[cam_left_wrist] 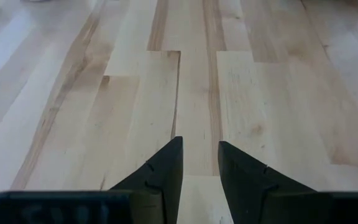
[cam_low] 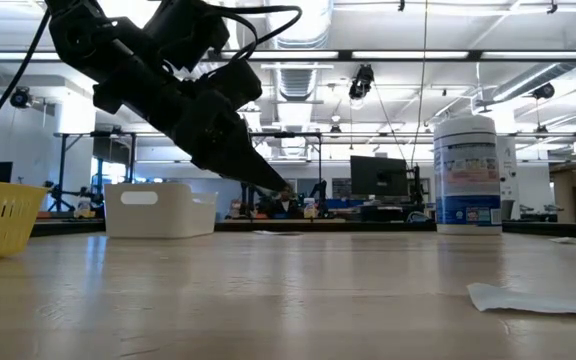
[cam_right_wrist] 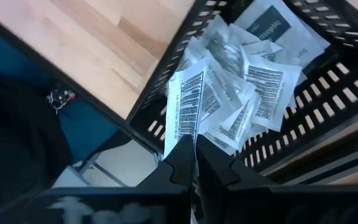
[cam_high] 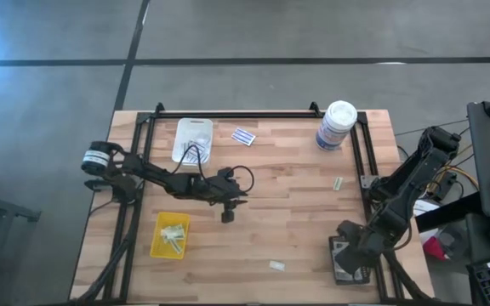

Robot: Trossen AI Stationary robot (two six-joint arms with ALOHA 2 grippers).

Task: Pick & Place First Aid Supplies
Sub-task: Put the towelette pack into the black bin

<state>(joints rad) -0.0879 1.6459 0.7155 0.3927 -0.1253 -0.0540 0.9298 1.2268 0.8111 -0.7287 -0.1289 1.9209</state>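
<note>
Taking the tall white canister with the blue label (cam_high: 337, 126) at the table's far right as landmark: well to its left and nearer, the left end effector (cam_high: 227, 212) hangs over bare wooden table (cam_high: 296, 212), its dark fingers (cam_left_wrist: 163, 174) standing apart with nothing between them. The step in hand, as I judge it, belongs to the right end effector (cam_right_wrist: 194, 152), well nearer than the canister at the table's right edge, over the black slotted tray (cam_high: 347, 259): its fingers are pressed together on the edge of a white printed packet (cam_right_wrist: 185, 102) above the heap in the tray. To do it well, keep the pinch firm and lower it squarely so it clears the tray wall. Around: left of the canister lie blue-and-white striped packets (cam_high: 244, 135), then a white tray (cam_high: 193, 138); a yellow basket (cam_high: 169, 235) sits far nearer-left. Loose packets (cam_high: 337, 183) lie below the canister; nothing blocks either arm.
</note>
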